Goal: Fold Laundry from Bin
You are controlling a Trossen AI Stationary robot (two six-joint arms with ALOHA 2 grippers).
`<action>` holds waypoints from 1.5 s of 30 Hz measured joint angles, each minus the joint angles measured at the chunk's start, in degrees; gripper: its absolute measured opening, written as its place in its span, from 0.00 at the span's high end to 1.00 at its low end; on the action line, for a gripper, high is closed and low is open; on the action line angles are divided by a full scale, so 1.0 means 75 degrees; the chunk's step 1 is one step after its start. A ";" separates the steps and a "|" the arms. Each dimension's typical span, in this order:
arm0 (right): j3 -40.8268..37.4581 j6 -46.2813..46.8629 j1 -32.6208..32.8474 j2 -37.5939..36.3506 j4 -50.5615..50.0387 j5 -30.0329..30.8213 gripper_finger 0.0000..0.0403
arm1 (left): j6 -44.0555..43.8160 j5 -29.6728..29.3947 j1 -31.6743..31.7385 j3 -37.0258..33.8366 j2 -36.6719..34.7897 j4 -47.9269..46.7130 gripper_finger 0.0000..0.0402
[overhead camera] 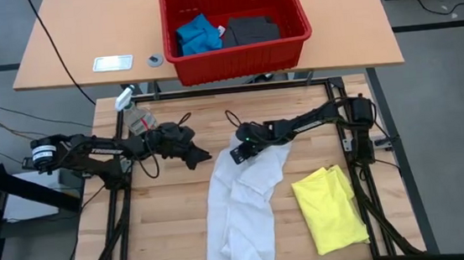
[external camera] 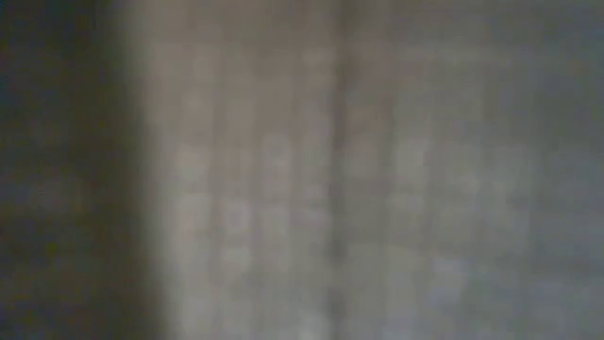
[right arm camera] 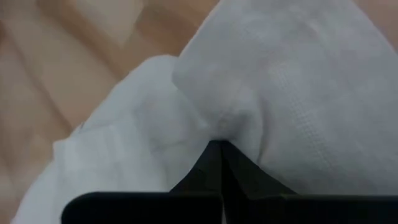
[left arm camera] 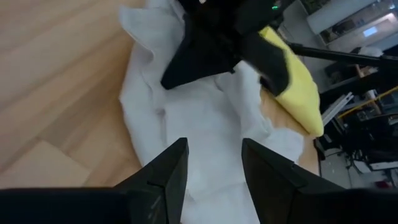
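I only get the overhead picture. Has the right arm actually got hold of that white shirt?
Observer: Yes. Its wrist camera shows the right gripper shut on a fold of the white shirt.
Operator: And the left one?
Observer: The left gripper is open, holding nothing, well above the table, to the left of the shirt.
Operator: Anything from the table-level camera?
Observer: No, that view is only blur.
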 joint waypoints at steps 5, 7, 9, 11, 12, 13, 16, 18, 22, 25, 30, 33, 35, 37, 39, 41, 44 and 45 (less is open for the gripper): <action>0.0226 -0.0730 0.0010 0.0039 0.0272 -0.1105 1.00 | -0.0064 -0.0021 0.0017 0.0000 0.0000 -0.0073 0.61; 0.0472 -0.1308 0.0089 0.0036 0.0423 -0.1813 1.00 | -0.0056 -0.0027 0.0019 0.0000 0.0000 -0.0091 0.61; 0.0744 -0.1487 0.0150 0.0014 0.0331 -0.2421 1.00 | -0.0048 -0.0062 -0.0010 0.0000 0.0000 -0.0091 0.61; 0.1006 -0.1360 0.0217 -0.0021 0.0032 -0.2535 1.00 | -0.0042 -0.0132 -0.0081 0.0000 0.0000 -0.0091 0.61; 0.1146 -0.1256 0.0248 -0.0039 -0.0023 -0.2392 1.00 | -0.0042 -0.0130 -0.0128 0.0000 0.0000 -0.0086 0.61; 0.1262 -0.1118 0.0281 -0.0098 -0.0056 -0.2174 1.00 | -0.0046 -0.0130 -0.0171 0.0000 0.0000 -0.0088 0.61; 0.1660 -0.0678 0.0371 -0.0280 -0.0495 -0.1495 1.00 | -0.0145 -0.0134 -0.0304 0.0000 0.0000 -0.0094 0.61; 0.1915 -0.0625 0.0449 -0.0367 -0.1175 -0.1037 1.00 | -0.0230 -0.0135 -0.0358 0.0000 0.0000 -0.0103 0.61; 0.2495 -0.0880 0.0553 -0.0381 -0.3037 -0.0382 1.00 | -0.0325 -0.0227 -0.0382 0.0000 -0.0100 -0.0137 0.61; 0.2871 -0.1114 0.0645 -0.0387 -0.4462 0.0296 1.00 | -0.0305 -0.0378 -0.0333 -0.0002 -0.0324 -0.0119 0.61; 0.2685 -0.1088 0.0708 -0.0412 -0.5373 0.0885 1.00 | -0.0137 -0.0460 -0.0104 -0.0003 -0.0892 -0.0143 0.61; 0.2052 -0.1007 0.0679 -0.0373 -0.4880 0.0639 1.00 | 0.0002 -0.0476 0.0003 0.0000 -0.1140 -0.0083 0.61; 0.1654 -0.0870 0.0618 -0.0366 -0.4403 0.0584 1.00 | 0.0083 -0.0476 0.0048 -0.0003 -0.1252 -0.0150 0.61; 0.1391 -0.0871 0.0484 -0.0366 -0.4148 0.0577 1.00 | 0.0175 -0.0487 0.0052 -0.0002 -0.1287 0.0020 0.61; 0.1177 -0.1006 0.0323 -0.0282 -0.3825 0.0577 1.00 | 0.0191 -0.0539 0.0052 -0.0003 -0.1280 0.0055 0.61; 0.1090 -0.1263 0.0129 -0.0220 -0.3671 0.0464 1.00 | 0.0193 -0.0541 0.0038 -0.0003 -0.1257 0.0231 0.61; 0.1117 -0.1664 -0.0136 -0.0032 -0.3370 0.0208 1.00 | 0.0238 -0.0616 -0.0065 0.0000 -0.1178 0.0498 0.61; 0.1141 -0.1829 -0.0200 0.0066 -0.3212 0.0121 1.00 | 0.0238 -0.0697 -0.0133 -0.0006 -0.1151 0.0537 0.61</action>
